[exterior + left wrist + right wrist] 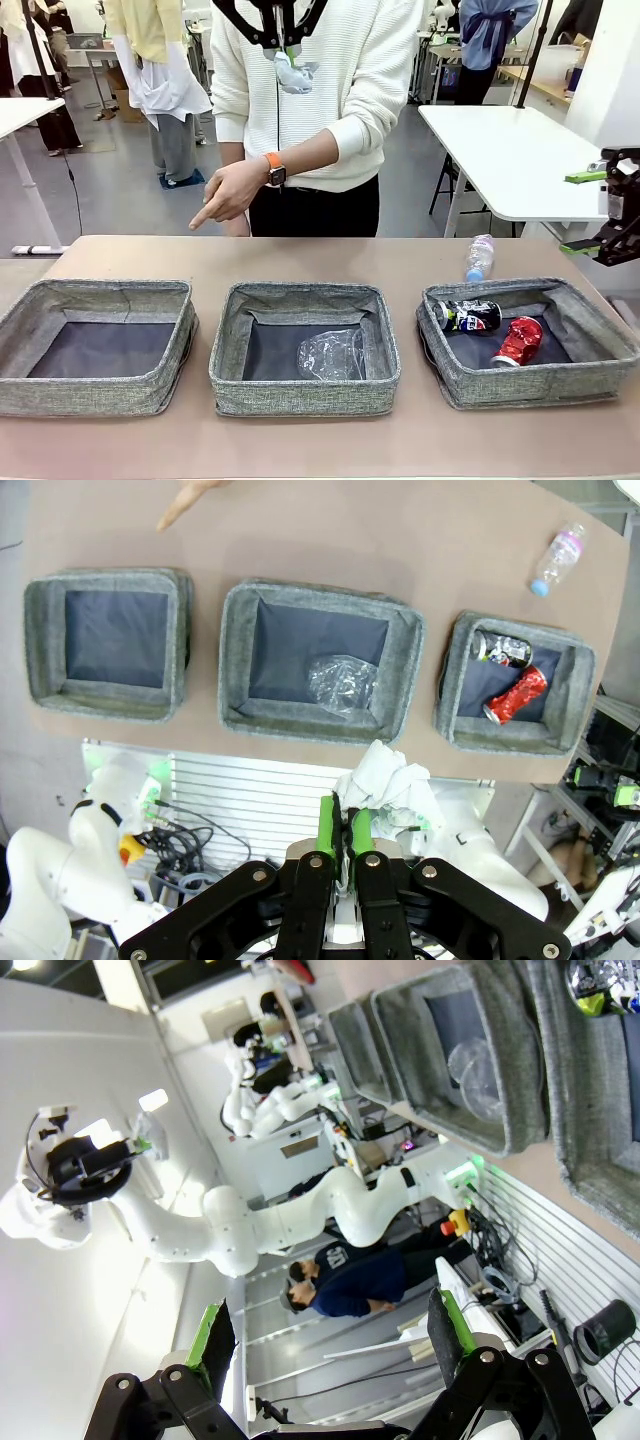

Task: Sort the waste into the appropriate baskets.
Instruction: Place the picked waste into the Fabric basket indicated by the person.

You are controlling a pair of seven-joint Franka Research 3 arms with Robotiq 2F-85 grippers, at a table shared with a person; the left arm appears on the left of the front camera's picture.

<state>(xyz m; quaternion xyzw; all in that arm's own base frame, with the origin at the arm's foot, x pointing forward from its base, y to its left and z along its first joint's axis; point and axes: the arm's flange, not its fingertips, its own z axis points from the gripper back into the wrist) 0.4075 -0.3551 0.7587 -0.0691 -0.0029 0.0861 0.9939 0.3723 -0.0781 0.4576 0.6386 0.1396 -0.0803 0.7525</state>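
While raised high above the table, the left gripper (342,832) clamps the white paper wad (385,778). At the far right, the right gripper (590,210) hangs with jaws wide, empty.

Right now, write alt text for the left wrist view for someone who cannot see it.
Seen from high above, the left hand is shut on a white paper wad over three grey baskets on a brown table. The middle basket holds a clear plastic cup, the right one two cans; a small bottle lies beyond.
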